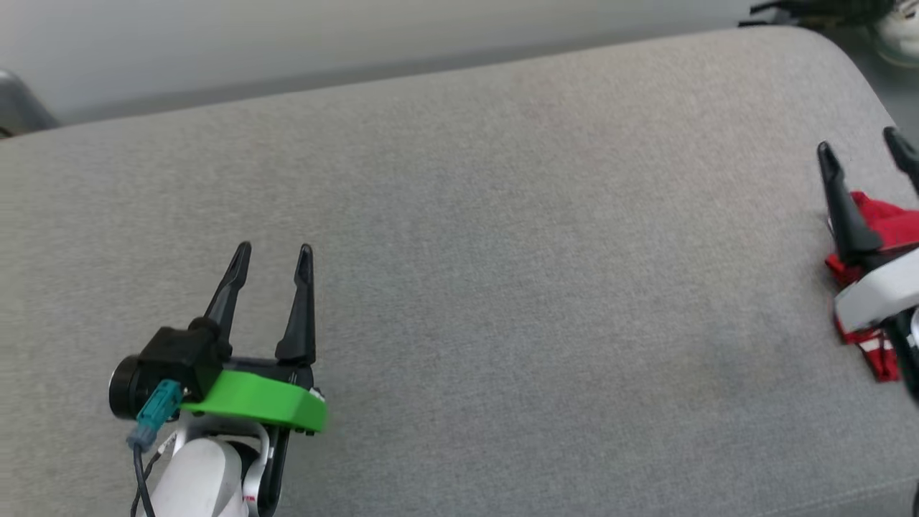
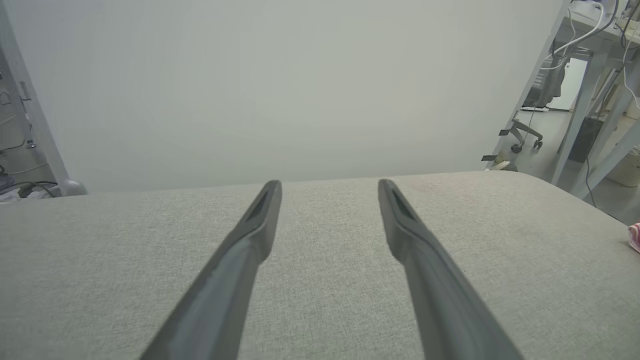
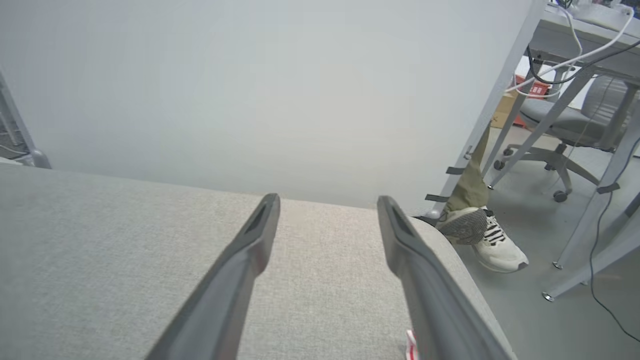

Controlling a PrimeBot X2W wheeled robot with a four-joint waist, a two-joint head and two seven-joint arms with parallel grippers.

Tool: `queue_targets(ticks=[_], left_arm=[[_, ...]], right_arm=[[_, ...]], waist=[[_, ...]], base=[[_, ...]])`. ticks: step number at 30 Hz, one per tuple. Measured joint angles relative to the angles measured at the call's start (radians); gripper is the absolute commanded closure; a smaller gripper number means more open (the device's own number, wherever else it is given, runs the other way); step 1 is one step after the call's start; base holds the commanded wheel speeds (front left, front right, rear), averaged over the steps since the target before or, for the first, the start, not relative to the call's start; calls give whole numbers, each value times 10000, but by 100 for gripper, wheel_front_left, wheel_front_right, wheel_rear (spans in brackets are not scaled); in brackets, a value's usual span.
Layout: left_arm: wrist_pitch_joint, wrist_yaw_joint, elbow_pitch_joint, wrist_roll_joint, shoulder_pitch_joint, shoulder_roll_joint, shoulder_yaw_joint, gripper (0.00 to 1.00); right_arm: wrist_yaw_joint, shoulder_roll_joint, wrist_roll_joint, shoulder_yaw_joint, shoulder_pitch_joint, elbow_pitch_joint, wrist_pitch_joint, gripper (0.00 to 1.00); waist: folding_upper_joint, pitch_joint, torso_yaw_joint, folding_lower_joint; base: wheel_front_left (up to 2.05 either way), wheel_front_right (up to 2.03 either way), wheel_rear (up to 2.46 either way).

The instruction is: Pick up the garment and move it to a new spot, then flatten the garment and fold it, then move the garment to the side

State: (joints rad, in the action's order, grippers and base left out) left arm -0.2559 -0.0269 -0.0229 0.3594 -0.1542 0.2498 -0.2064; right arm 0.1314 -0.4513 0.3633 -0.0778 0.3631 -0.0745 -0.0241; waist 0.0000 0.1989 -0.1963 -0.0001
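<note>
Both pairs of jaws stand spread wide, and neither grips anything. At the lower left of the head view, our left gripper [image 1: 274,249] hangs over the grey padded surface [image 1: 502,251], its fingers pointing away from us. Well apart from it, at the right edge of that view, our right gripper [image 1: 859,141] is over the garment [image 1: 887,222]. The garment is a crumpled red heap lying at the right end of the surface, near its rounded corner. One dark finger crosses in front of the red cloth, and we cannot tell whether it touches. In the right wrist view a sliver of striped trim [image 3: 411,345] shows beside the right finger. Past the surface's edge, a person's white shoe [image 3: 492,240] rests on the floor, with an office chair [image 3: 565,125] further right.
</note>
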Motion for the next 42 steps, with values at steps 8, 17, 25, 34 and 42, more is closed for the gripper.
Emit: queue_targets(ticks=[8,17,25,34,42], left_arm=[[0,-111,50,-460,617,-489,673,0],[0,585,-217,-1066,1024,-1187,1419,0],[0,986,-311,-1388,1071,-1524,1810,0],[0,1292,-387,-1407,1124,-1735,2046,0],[0,1342,-431,-1578,1126,-1847,2266,0]], right_arm=[[0,1664,-128,416,-1632,978,-832,0],[-2,3250,-186,307,-2830,520,-1812,0],[-2,3461,-355,161,-2849,364,-1977,0],[-2,3476,-424,134,-2903,370,-1975,0],[-2,3467,-426,134,-2994,288,-1975,0]], waist=[[0,-685,850,0],[0,-1147,1664,0],[0,-1271,1749,0],[0,-1330,1696,0],[0,-1364,1662,0]], base=[[0,0,0],[0,0,0],[0,0,0],[0,0,0],[0,0,0]])
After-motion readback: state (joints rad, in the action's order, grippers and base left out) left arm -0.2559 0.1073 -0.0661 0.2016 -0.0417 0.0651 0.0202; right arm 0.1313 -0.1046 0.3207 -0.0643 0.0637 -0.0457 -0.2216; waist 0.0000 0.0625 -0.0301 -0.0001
